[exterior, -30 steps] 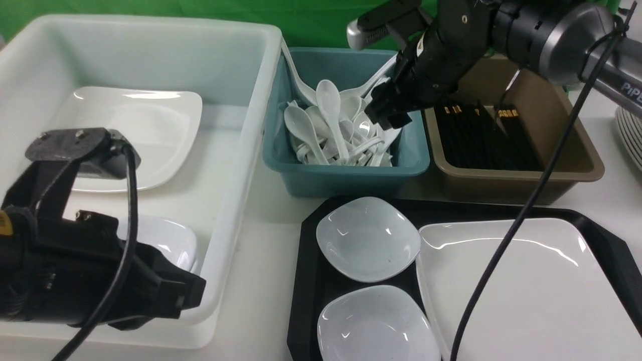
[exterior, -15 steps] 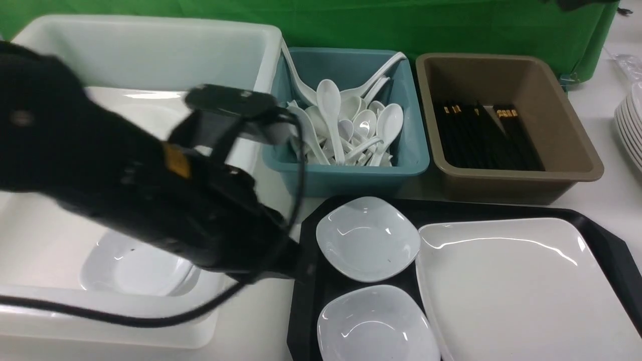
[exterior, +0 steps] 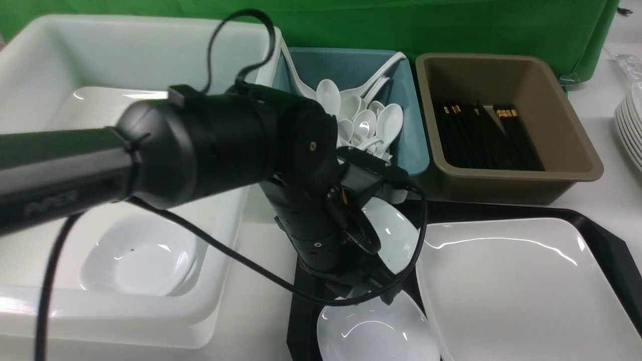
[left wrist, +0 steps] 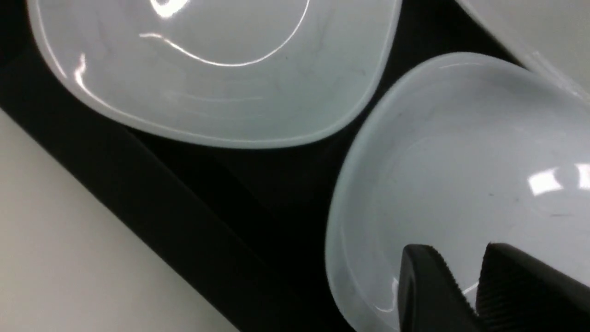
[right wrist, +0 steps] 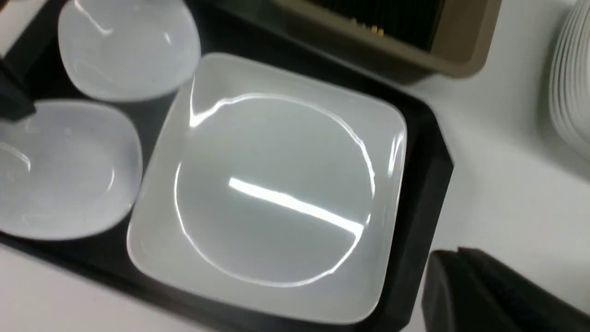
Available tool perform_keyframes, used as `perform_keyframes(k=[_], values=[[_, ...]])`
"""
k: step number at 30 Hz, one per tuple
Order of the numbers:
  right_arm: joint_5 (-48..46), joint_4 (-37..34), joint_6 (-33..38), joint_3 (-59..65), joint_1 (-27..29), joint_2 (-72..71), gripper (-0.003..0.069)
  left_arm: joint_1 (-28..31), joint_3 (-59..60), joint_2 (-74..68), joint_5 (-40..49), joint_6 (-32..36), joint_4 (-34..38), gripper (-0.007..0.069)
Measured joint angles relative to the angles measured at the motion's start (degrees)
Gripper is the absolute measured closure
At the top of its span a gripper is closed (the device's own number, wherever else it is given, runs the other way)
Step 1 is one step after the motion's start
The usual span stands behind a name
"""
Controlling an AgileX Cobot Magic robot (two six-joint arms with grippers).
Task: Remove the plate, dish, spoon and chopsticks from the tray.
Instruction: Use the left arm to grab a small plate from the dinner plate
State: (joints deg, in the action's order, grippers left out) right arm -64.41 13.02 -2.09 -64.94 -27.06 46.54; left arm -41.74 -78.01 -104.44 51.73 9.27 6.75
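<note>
- The tray (exterior: 609,250) lies on the table (exterior: 617,195) just in front of the bins, and the plate (exterior: 521,296) fills its right part.
- On its left part lie the far dish (exterior: 398,235) and the near dish (exterior: 376,331), close together and just beside the plate.
- The left arm (exterior: 200,145) reaches across over both dishes.
- The left fingers (left wrist: 428,290) stand slightly apart with nothing between them. They are low over the inside of the near dish, near its rim.
- The right fingers (right wrist: 470,295) are together, above the table off the tray's right side.
- Spoons (exterior: 386,120) are piled in the teal bin (exterior: 412,145).
- Chopsticks (exterior: 486,140) lie in the brown bin (exterior: 567,125).
- The white bin (exterior: 150,50) holds a second plate (exterior: 90,105) and a third dish (exterior: 135,260).
</note>
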Motion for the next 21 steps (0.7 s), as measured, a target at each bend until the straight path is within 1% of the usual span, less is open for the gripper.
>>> perform_keyframes(k=[2, 4, 5, 6, 9, 11, 13, 16, 18, 21], values=[[0.64, 0.0, -0.28, 1.85, 0.0, -2.69, 0.0637, 0.0, -0.07, -1.24, -0.85, 0.96, -1.22, 0.0386], [1.37, 0.0, -0.4, 2.72, 0.0, -5.86, 0.0638, 0.0, -0.07, -2.93, -1.81, 1.23, -3.07, 0.0302], [1.37, 0.0, -0.46, 2.72, 0.0, -5.86, 0.0638, 0.0, -0.11, -3.21, -1.94, 1.29, -3.2, 0.0295], [2.25, 0.0, -0.51, 2.9, 0.0, -7.49, 0.0638, 0.0, -0.11, -4.18, -2.37, 1.29, -4.07, 0.0235], [3.15, 0.0, -0.51, 2.96, 0.0, -8.65, 0.0638, 0.0, -0.25, -5.65, -3.22, 1.41, -4.34, 0.0167], [3.46, 0.0, -0.51, 2.96, 0.0, -8.85, 0.0638, 0.0, -0.37, -6.37, -3.97, 1.47, -4.54, 0.0137], [3.72, 0.0, -0.51, 2.96, 0.0, -8.91, 0.0638, 0.0, -0.37, -7.39, -4.56, 1.47, -4.56, 0.0119], [4.19, 0.0, -0.56, 2.96, 0.0, -8.91, 0.0638, 0.0, -0.37, -8.17, -4.57, 1.47, -4.56, 0.0124], [4.56, 0.0, -0.56, 2.96, 0.0, -8.91, 0.0638, 0.0, -0.37, -8.41, -4.51, 1.47, -4.56, 0.0141], [4.67, 0.0, -0.56, 2.96, 0.0, -8.91, 0.0638, 0.0, -0.37, -8.52, -3.74, 1.47, -4.56, 0.0186]])
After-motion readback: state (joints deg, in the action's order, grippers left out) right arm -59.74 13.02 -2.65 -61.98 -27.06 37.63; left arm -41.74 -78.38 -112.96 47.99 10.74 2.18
